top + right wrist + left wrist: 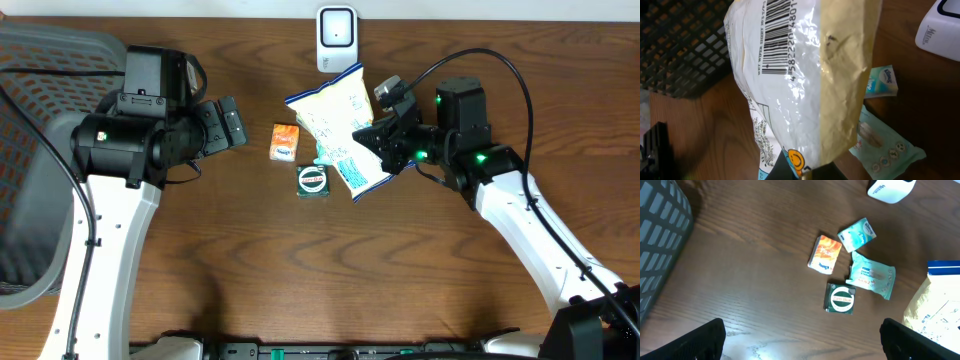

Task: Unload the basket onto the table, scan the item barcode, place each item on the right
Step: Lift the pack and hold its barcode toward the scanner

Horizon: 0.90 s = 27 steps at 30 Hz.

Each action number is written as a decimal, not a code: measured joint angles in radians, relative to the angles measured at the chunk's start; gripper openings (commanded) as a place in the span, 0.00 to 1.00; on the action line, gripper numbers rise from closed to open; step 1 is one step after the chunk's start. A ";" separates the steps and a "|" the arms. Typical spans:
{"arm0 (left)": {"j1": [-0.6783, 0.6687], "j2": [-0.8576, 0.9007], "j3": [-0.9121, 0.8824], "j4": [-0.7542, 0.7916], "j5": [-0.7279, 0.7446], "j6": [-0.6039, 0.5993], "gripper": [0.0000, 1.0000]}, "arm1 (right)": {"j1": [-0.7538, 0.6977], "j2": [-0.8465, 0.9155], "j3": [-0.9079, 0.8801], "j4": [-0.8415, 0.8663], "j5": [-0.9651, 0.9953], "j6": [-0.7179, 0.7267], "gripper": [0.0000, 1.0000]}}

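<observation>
White wet-wipes pack point(335, 125) pinched in closed right gripper point(385, 142), held over middle of table point(300, 280), near white scanner point(337, 38) at far edge. Barcode point(777, 37) plain on pack's glossy face in right wrist view. Left gripper point(232, 122) spread wide, gripping nothing, just left of orange packet point(285, 141). Dark green square packet point(312, 181) beside pack's lower edge. Teal tissue packets point(870, 275) close together on wood, partly hidden beneath pack from overhead. Grey mesh basket point(40, 150) at far left.
</observation>
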 measured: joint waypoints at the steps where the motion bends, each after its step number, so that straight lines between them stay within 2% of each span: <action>1: 0.000 0.000 0.000 0.000 0.000 0.000 0.98 | 0.000 0.000 0.000 0.000 0.000 0.000 0.01; 27: 0.000 0.000 0.000 0.000 0.000 0.000 0.98 | 0.000 0.000 0.000 -0.003 0.027 0.000 0.01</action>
